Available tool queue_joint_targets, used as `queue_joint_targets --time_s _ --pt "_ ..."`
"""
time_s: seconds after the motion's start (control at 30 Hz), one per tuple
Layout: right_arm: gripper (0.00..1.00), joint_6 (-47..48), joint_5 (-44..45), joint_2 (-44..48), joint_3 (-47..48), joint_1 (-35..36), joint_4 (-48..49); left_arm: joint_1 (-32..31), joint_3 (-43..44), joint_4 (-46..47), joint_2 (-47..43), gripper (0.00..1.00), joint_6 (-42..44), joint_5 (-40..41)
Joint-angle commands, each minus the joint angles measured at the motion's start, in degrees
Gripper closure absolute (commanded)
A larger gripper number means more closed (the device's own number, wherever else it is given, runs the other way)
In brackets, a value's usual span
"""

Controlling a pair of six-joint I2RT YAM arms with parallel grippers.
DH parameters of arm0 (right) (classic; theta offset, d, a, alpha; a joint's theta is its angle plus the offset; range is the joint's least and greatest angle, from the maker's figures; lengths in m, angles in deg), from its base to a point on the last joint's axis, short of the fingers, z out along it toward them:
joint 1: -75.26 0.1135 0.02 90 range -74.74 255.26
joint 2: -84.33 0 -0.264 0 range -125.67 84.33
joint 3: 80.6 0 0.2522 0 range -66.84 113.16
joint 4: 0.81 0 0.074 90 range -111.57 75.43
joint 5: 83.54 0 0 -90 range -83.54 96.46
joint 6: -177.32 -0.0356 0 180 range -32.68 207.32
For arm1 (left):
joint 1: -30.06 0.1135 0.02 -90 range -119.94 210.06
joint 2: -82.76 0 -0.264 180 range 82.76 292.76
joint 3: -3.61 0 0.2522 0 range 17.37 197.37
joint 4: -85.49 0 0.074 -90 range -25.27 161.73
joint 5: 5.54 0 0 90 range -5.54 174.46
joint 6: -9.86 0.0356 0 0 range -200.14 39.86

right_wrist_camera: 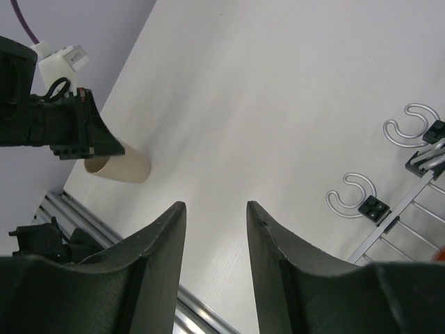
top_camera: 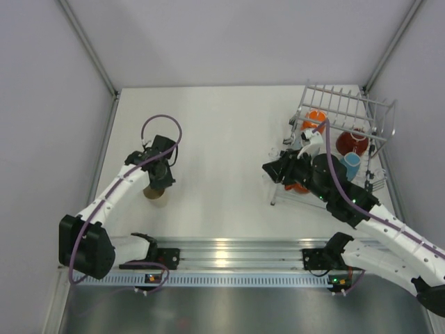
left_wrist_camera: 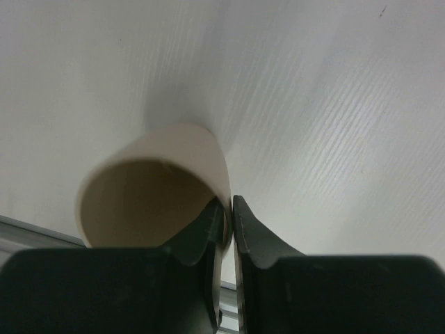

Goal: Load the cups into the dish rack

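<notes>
My left gripper is shut on the rim of the cream cup, one finger inside and one outside; the cup shows at the lower left of the left wrist view and also shows in the right wrist view. The dish rack stands at the far right. In it are a bright orange cup, a dark red cup, a light blue cup and an orange-red cup partly hidden under my right arm. My right gripper is open and empty at the rack's left edge. The grey cup is hidden.
Aluminium rails run along the near edge between the arm bases. Grey walls enclose the table on the left, back and right. The rack's wire hooks show in the right wrist view.
</notes>
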Motion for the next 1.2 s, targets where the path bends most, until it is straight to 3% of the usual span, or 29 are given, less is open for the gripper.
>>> queue_joint_targets --time_s 0.0,0.07,0.23,0.33,0.43,0.47,0.53,0.6,0.77,0.8,1.1,1.17 --pt "0.59 -0.4 1.0 0.9 0.2 0.1 1.9 -0.2 0.2 1.9 0.0 0.89 -0.5 -0.3" --pt "0.59 -0.2 1.0 1.3 0.2 0.1 1.7 -0.2 1.3 1.9 -0.2 0.99 -0.4 -1.8" --pt "0.56 0.3 0.5 1.6 0.2 0.1 1.9 -0.1 4.8 3.3 -2.6 1.0 0.4 -5.2" --pt "0.52 0.3 -2.3 1.4 0.1 0.1 3.6 -0.1 7.1 6.2 -3.7 1.0 1.3 -11.4" --pt "0.44 -0.8 -6.0 0.7 -0.7 0.0 6.9 -0.1 7.5 13.3 -5.1 1.0 2.4 -24.6" --pt "0.4 -1.2 -9.4 0.5 -1.0 0.0 8.1 -0.1 7.2 16.2 -5.5 1.0 1.2 -32.5" --pt "0.29 -2.7 -11.8 0.2 -2.2 -0.2 11.0 -0.2 4.7 22.3 -7.5 1.0 -1.3 -39.8" --pt "0.19 -3.8 -14.2 0.7 -2.9 -0.6 13.8 -0.2 2.3 34.9 -9.3 1.0 -7.4 -48.8" --pt "0.06 -5.7 -15.8 2.1 -4.0 -1.7 20.0 -0.2 -7.4 65.3 -15.4 1.0 -26.1 -55.6" --pt "0.01 -6.1 -15.8 2.7 -4.3 -2.0 20.7 -0.2 -8.7 76.2 -15.8 1.0 -29.1 -56.2" --pt "0.01 -7.3 -18.0 0.1 -4.1 -2.8 30.8 -0.3 -18.8 121.2 -11.7 1.0 -57.8 -55.7" --pt "0.0 -8.1 -18.6 -1.0 -4.0 -2.9 33.1 -0.3 -20.3 126.5 -10.4 1.0 -63.2 -55.1"
